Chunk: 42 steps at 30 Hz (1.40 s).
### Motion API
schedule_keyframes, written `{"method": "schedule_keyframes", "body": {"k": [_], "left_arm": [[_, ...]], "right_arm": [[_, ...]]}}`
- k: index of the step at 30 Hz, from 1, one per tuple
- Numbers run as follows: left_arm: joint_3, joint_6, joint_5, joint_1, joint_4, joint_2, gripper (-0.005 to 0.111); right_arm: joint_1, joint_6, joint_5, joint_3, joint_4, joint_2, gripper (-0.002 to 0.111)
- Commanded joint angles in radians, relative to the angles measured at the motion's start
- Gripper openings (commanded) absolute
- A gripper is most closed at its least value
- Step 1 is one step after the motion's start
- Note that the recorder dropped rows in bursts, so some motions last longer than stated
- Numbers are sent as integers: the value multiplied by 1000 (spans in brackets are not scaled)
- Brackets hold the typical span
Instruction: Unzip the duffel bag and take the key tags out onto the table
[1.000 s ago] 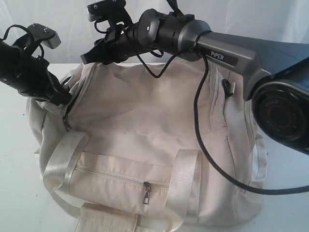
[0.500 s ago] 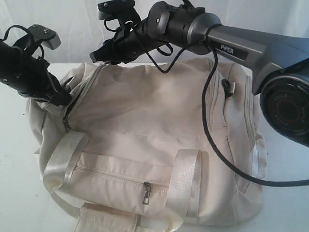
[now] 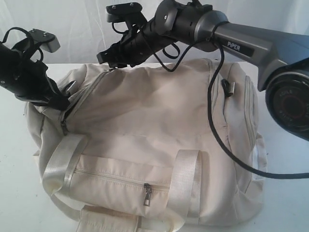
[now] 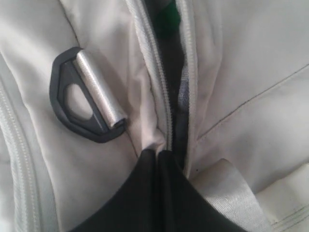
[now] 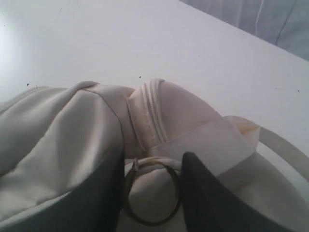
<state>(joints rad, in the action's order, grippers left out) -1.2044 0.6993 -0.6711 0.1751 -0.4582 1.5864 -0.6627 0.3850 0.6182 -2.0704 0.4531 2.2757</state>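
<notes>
The cream duffel bag (image 3: 145, 121) lies on the white table (image 3: 19, 193). My left gripper (image 3: 62, 103) is shut at the left end of the top zip. In the left wrist view its fingertips (image 4: 157, 153) pinch the bag's fabric edge right at the zip teeth. The zip gapes there onto a dark inside where a green piece (image 4: 167, 20) shows; the rest of the key tags is hidden. My right gripper (image 3: 107, 59) holds the bag's far end up, and in the right wrist view it (image 5: 152, 164) is shut on a dark metal ring (image 5: 150, 223) on a fabric loop.
A dark D-ring buckle (image 4: 87, 101) sits beside the open zip. The front pocket's zip pull (image 3: 147, 193) hangs between two webbing straps (image 3: 186, 183). The right arm's black cable (image 3: 227, 150) drapes over the bag's right side. White table (image 5: 145, 38) stretches behind the bag.
My right arm has sunk slightly and shifted right with the ring, stretching the bag's far end. The left gripper stays shut at the zip and has edged slightly left.
</notes>
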Motion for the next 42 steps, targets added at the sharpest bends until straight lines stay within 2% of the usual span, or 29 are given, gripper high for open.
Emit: {"method": "schedule_keyframes", "body": {"k": [1,13,18,20,25,28,34,36,42], "left_arm": [[10,-18,-146,8,32,-23,0],[133,-31,-94,8,34,-89,0],[133,-29,10,8,-21,-91,1],[121,4,22,8,-43,-91,8],[52,38,18,8,-107,-98,45],[-7,38,13,8,-173,-98,59],[-65,216,66,10,-408,-94,61],[-60,268,122,24,-427,-78,61],[-58,280,192,75,-423,20,61]], "right_arm": [[54,-8,0,-4,-26,-40,0],[90,-8,70,-4,13,-50,0],[88,46,122,-4,86,-50,0],[86,63,127,-4,107,-50,0],[86,67,127,-4,153,-50,0],[86,106,144,-4,183,-50,0],[84,111,154,-4,197,-50,0],[84,113,154,-4,210,-50,0],[81,172,157,-4,253,-50,0]]}}
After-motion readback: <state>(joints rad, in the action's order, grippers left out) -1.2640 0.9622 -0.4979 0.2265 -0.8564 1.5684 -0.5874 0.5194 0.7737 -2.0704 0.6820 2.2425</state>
